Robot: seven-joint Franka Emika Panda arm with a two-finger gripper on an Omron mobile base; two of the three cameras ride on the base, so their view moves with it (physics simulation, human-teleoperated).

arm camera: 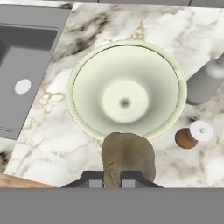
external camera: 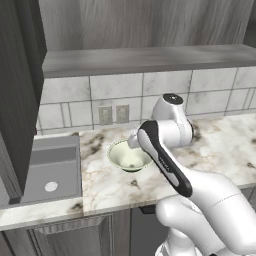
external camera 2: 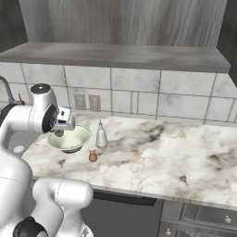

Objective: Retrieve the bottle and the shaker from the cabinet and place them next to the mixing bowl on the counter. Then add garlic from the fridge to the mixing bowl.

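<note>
1. Marble desk (external camera: 105, 187), left base view: the mixing bowl (external camera: 129, 156) stands on the desk at 3 o'clock from the grey sink (external camera: 50, 170). The arm's wrist hangs over the bowl's 3 o'clock rim and hides the pincer tips.

2. Right base view: the pincer (external camera 2: 59, 133) points down over the bowl's 9 o'clock rim, with the tan garlic (external camera 2: 58, 133) between its tips. The bottle (external camera 2: 101, 135) stands upright just beside the bowl at 3 o'clock. The shaker (external camera 2: 93, 154) stands upright near the bowl at 4 o'clock, just in front of the bottle. Both appear already placed.

3. Hand view: the pincer (arm camera: 113, 180) is closed on the garlic (arm camera: 128, 158), which sits at 6 o'clock above the bowl's rim. The bowl's centre (arm camera: 125, 103) lies at 12 o'clock from the garlic. Bottle (arm camera: 205, 81) at 3 o'clock, shaker (arm camera: 192, 134) at 4 o'clock.

4. Judgement: the bulb hangs over the rim, not the centre. A short shift toward 12 o'clock in the hand view before release should keep it from landing on the flared edge.
</note>
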